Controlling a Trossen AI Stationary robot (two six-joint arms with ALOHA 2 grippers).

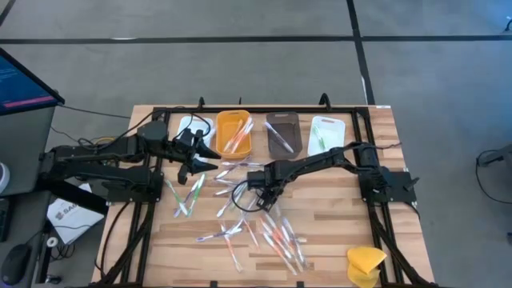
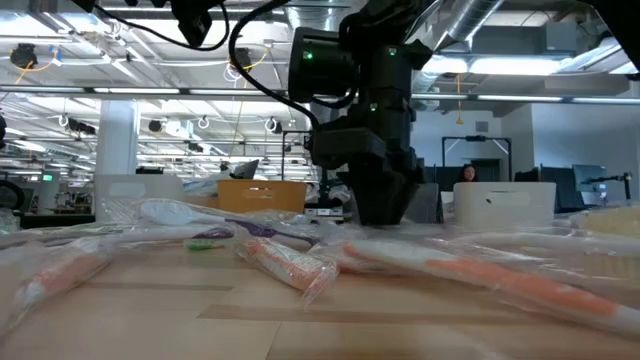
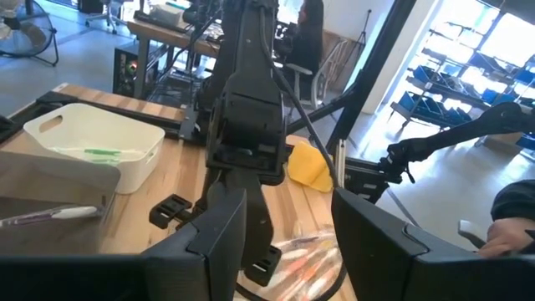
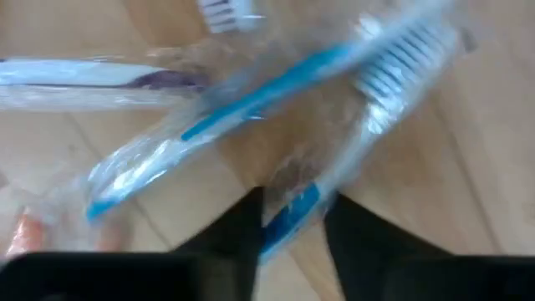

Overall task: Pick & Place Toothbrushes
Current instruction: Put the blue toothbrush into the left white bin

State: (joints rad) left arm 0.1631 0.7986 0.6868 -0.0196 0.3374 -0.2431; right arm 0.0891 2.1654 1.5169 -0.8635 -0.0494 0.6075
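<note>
Clearly most of the sorting is still ahead: a few toothbrushes already lie in the trays at the far edge, some in the orange tray (image 1: 234,132), one or two in the brown tray (image 1: 282,133), a green one in the white tray (image 1: 326,134), while dozens of wrapped toothbrushes (image 1: 264,232) stay scattered over the table (image 1: 384,136). The right gripper (image 1: 262,182) is down in the middle of the pile, and its wrist view shows its two dark fingers (image 4: 238,230) pinching in on a blue toothbrush (image 4: 288,219) in clear wrap, handle lodged between them, bristle end pointing away; whether the grip is firm yet I cannot tell. The left gripper (image 1: 200,158) hangs near the trays, jaws spread partway, nothing between them
</note>
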